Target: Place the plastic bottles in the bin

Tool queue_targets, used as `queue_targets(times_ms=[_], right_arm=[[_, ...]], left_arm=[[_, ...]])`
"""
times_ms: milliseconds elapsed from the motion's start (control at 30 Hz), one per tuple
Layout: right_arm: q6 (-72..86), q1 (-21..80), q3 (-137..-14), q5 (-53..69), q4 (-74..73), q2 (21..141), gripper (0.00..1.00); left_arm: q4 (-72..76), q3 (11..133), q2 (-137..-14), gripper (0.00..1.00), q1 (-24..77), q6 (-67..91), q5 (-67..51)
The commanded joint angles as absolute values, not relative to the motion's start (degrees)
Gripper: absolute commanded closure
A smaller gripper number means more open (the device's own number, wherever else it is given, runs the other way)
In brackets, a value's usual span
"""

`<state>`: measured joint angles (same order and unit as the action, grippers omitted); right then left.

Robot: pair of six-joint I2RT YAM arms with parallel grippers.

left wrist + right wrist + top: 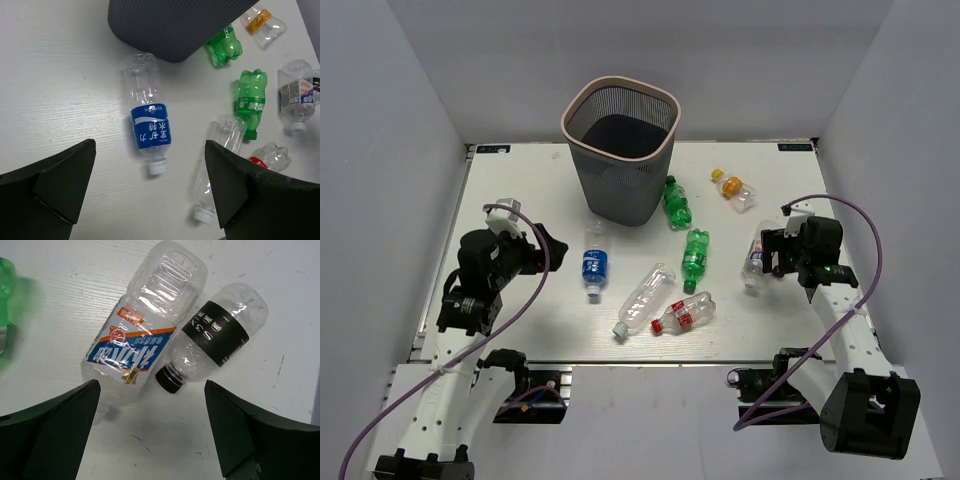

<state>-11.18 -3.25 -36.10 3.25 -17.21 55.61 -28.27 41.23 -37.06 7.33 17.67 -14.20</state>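
Observation:
The bin point(620, 180) stands at the back middle of the table; its wall shows in the left wrist view point(175, 25). Several plastic bottles lie on the table. A blue-label bottle point(595, 265) point(148, 120) lies just ahead of my open, empty left gripper point(548, 246) point(150, 147). A plain clear bottle point(645, 298), a red-cap bottle point(685, 315), two green bottles point(695, 258) point(676, 202) and an orange-cap bottle point(733, 189) lie in the middle. My right gripper point(772, 255) point(152, 385) is open above a blue-and-red-label bottle point(142, 335) and a dark-label bottle point(215, 337).
The table's white top ends in edges on all sides, with grey walls around point(410, 150). A purple cable point(865, 250) loops beside the right arm. A green bottle point(4, 300) shows at the left edge of the right wrist view.

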Motion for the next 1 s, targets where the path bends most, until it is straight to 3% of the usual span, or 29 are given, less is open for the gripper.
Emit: queue_targets(times_ms=[0,233,367,433,467,500,533,567,600,633,667,700,733,800,967], right_arm=[[-14.7,-3.1,-37.7,7.0,-19.1,55.4,0.10],[-27.2,-3.2,-40.3,15.9,-29.2,54.9,0.10],[-28.7,-3.0,-41.3,15.1,-30.8,55.1,0.10],[-30.8,-3.1,-42.4,17.1,-33.3,55.6,0.10],[-30.2,-3.2,-42.5,17.4,-33.5,56.0,0.17],[-30.0,-3.0,-42.6,18.8,-34.7,56.2,0.42],[-29.4,-3.1,-42.5,18.8,-34.5,56.5,0.91],[-27.8,-3.0,-42.3,18.6,-34.5,56.4,0.95],[-27.6,-3.2,-42.0,18.9,-33.6,56.3,0.86],[-27.4,-3.0,-41.5,19.0,-33.3,56.3,0.69],[-26.8,-3.0,-41.5,19.1,-33.4,56.6,0.35],[-26.6,-3.1,-41.5,19.4,-33.3,56.9,0.26],[-26.4,-3.0,-41.7,20.1,-33.4,57.1,0.21],[-24.9,-3.1,-41.8,20.7,-33.5,59.0,0.17],[-23.4,-3.1,-43.7,21.4,-33.5,61.9,0.16]], left_arm=[[-28.2,41.0,-38.4,0.01,7.1,18.1,-15.5],[-29.4,42.1,-42.1,0.01,7.6,18.6,-15.5],[-29.4,42.1,-45.0,0.13,7.6,20.5,-16.0],[-29.4,42.1,-46.6,0.27,7.6,21.8,-17.6],[-28.8,41.4,-48.1,0.34,7.6,21.8,-17.6],[-28.8,41.4,-49.0,0.45,7.6,23.2,-18.2],[-28.8,40.8,-49.9,0.45,7.6,23.2,-18.2],[-28.2,40.8,-52.0,0.45,7.6,24.0,-18.9],[-27.4,40.8,-53.2,0.38,8.2,24.5,-19.6],[-26.8,40.8,-54.3,0.29,8.9,24.5,-19.6],[-26.8,40.8,-55.5,0.19,9.4,24.5,-19.6],[-25.5,40.8,-56.9,0.11,10.0,24.5,-18.8],[-24.8,41.4,-59.6,0.05,11.3,24.5,-18.8],[-22.5,42.0,-61.9,0.00,12.7,24.5,-15.7],[-17.6,43.2,-69.4,0.00,17.7,24.5,-10.1]])
